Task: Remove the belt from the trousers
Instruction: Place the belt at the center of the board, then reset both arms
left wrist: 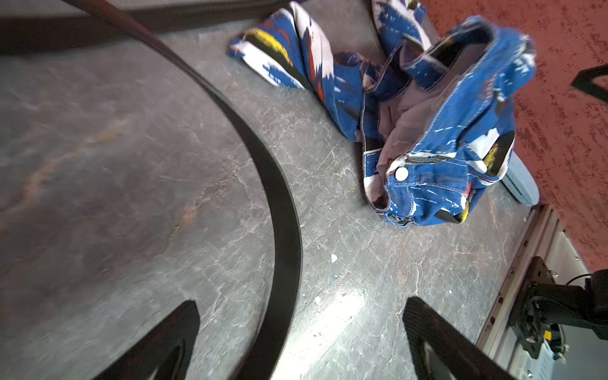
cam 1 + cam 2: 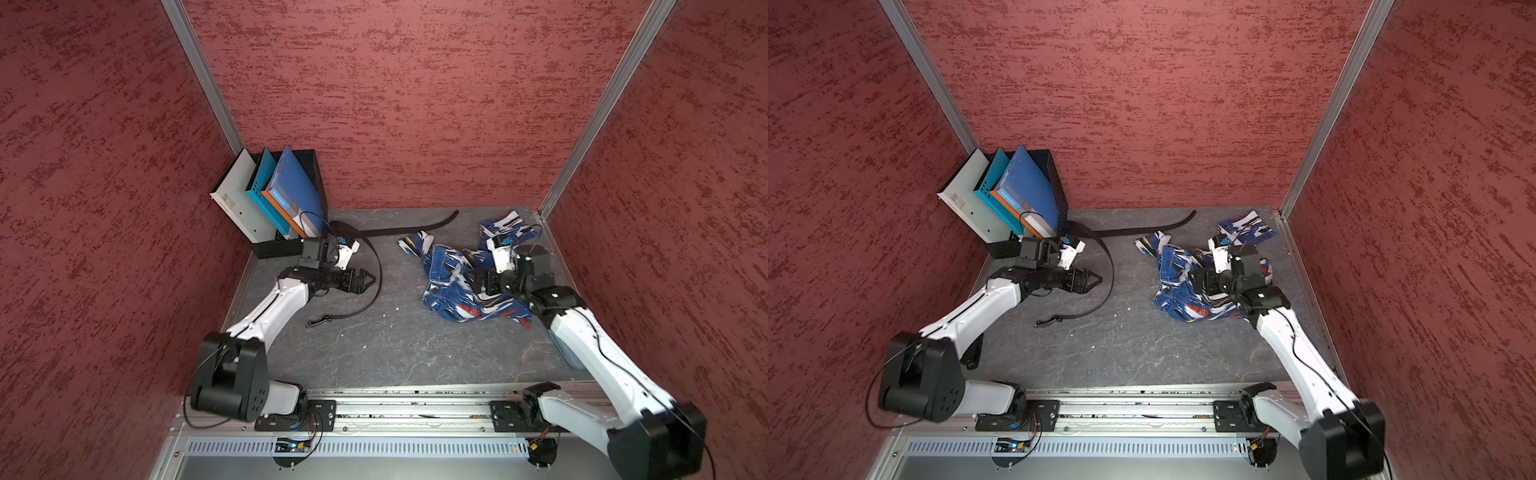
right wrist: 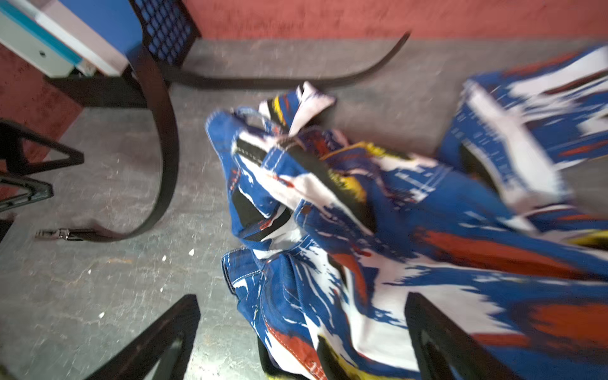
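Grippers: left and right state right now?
Left gripper: open, holding nothing; the belt lies on the table beyond its fingertips.
Right gripper: open, empty, over the trousers.

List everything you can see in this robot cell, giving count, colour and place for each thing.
belt: one, black, curved on the table left of centre, apart from the trousers
trousers: one pair, blue with white, red and yellow patches, crumpled at the right
file rack: one, black mesh, far left corner
folders: four, white, teal, orange and blue, leaning in the file rack
pale blue object: one, partly hidden behind the trousers; cannot tell what it is
table: one, grey marbled
walls: three, red
left gripper: one, black, open, at the belt's curve
right gripper: one, black, open, over the trousers
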Robot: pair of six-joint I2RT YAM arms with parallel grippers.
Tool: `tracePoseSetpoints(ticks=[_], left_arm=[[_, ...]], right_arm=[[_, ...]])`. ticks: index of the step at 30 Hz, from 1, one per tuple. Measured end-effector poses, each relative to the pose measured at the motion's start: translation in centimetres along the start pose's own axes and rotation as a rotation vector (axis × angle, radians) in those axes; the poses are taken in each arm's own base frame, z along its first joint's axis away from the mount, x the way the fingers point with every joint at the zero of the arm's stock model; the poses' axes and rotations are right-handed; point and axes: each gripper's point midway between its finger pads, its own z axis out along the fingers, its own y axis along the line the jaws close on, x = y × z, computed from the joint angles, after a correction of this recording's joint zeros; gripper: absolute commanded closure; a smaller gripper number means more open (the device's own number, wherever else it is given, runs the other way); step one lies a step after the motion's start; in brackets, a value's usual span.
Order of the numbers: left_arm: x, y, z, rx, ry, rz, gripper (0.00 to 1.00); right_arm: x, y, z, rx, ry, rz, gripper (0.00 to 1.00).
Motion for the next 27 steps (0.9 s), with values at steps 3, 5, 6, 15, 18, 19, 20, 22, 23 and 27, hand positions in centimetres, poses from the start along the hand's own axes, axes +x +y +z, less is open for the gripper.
tracePoseSetpoints(ticks=[3,5,6,15,18,19,20,22,23,27], left_arm=[[-1.2,0.1,-5.9,-0.110,-0.257,0.076,0.00],[-2.0,1.1,-8.6,-0.207,-0.394,0.115,0.00],[-2.3,2.5,-9.0,-0.267,-0.431,0.115,0.01],[7.7,17.4,-1.7,-0.488,-0.211,-0.179,0.00],[5.2,17.6,-1.1,-0.464,-0.255,-0.128,0.00],[4.1,16.9,-1.3,-0.456,-0.296,-0.090,0.00],[3.0,15.8,-1.7,-0.446,-0.354,-0.038,0.00],[1.9,13.7,-1.7,-0.434,-0.434,0.055,0.00],[1.8,13.1,-1.2,-0.428,-0.450,0.078,0.00],[2.9,15.8,-0.5,-0.483,-0.461,0.010,0.00]], right_arm=[[-0.6,-1.4,-4.0,0.094,-0.183,0.002,0.01],[0.2,-3.1,-3.8,0.162,-0.259,0.026,0.01],[1.2,-4.4,-2.4,0.205,-0.270,0.035,0.01],[11.4,-13.2,10.1,0.438,-0.067,0.016,0.01],[10.2,-15.2,10.6,0.447,-0.152,0.048,0.01],[9.7,-15.5,10.5,0.452,-0.176,0.053,0.01],[9.0,-15.9,10.2,0.457,-0.210,0.056,0.01],[7.8,-16.1,9.8,0.458,-0.261,0.055,0.01],[7.4,-16.0,9.7,0.457,-0.276,0.054,0.01],[6.5,-15.9,9.5,0.453,-0.318,0.048,0.01]])
